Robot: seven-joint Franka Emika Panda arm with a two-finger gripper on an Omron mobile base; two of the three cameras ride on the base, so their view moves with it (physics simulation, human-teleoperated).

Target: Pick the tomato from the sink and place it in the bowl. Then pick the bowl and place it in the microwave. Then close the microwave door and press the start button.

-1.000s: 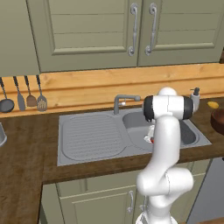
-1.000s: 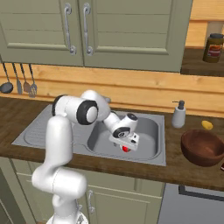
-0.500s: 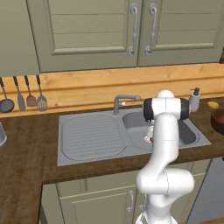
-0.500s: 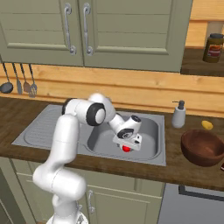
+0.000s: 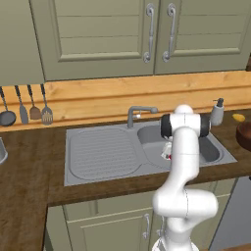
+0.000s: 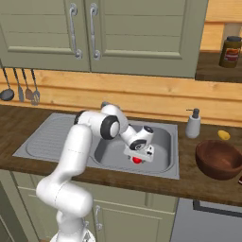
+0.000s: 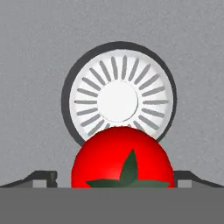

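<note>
Sink (image 6: 165, 156) basin: tomato (image 7: 122, 158) between fingertips of hand (image 6: 137, 159), spread wide, not grasping.

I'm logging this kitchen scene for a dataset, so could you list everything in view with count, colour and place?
tomato: 1, glossy red, in the sink basin beside the drain, between the fingers
sink: 1, grey steel, set in the counter, ribbed draining board at one end
drain: 1, white, basin floor
tap: 1, grey, behind the basin
bowl: 1, reddish-brown, on the counter beside the sink
soap dispenser: 1, pale grey, behind the sink
small yellow item: 1, behind the bowl
jar: 1, dark with red label, on a shelf
utensils: 4, dark, hanging on the wall
cupboard doors: green, above the counter
gripper: 1, white, low in the basin
</note>
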